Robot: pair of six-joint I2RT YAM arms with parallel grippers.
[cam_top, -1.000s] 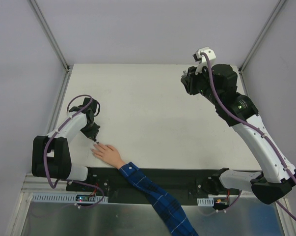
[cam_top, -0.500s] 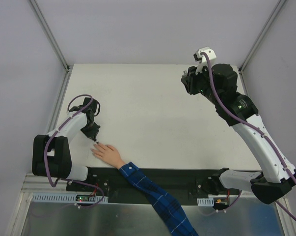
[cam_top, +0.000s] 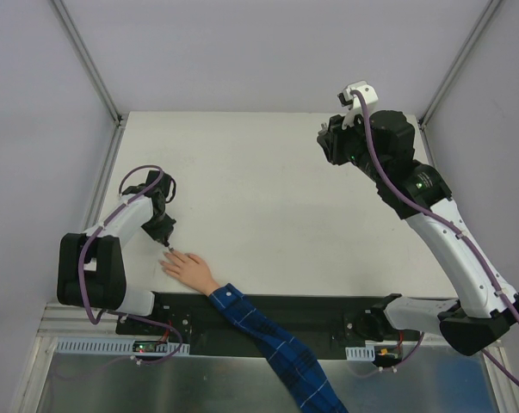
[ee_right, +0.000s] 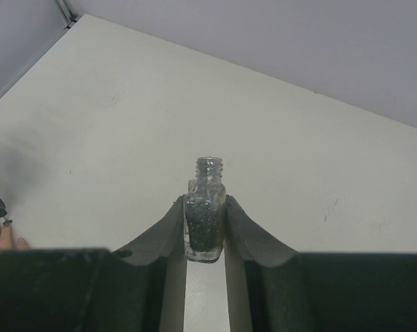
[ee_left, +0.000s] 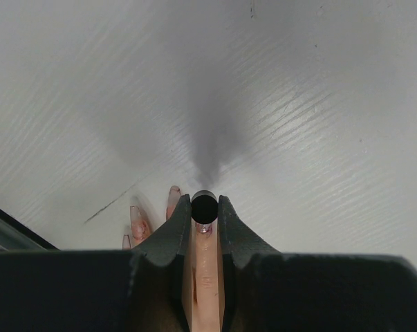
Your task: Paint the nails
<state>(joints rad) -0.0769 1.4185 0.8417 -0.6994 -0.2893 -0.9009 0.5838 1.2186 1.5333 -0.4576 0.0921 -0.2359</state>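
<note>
White counter (cam_top: 268, 198), faintly scuffed, is boxed in by plain grey walls (cam_top: 268, 52). Pale fingers (cam_top: 177, 262) are laid flat and spread at the near left edge, the arm in a blue plaid sleeve (cam_top: 276, 344). Nails (ee_left: 204, 228) are long, some with a pinkish sheen. One sits right under the left hand (ee_left: 205, 202), which is clamped on a black round cap (ee_left: 204, 209). Right hand (ee_right: 205, 220) is clamped on a small bottle (ee_right: 205, 207) of dark stuff, over the far right of the counter.
</note>
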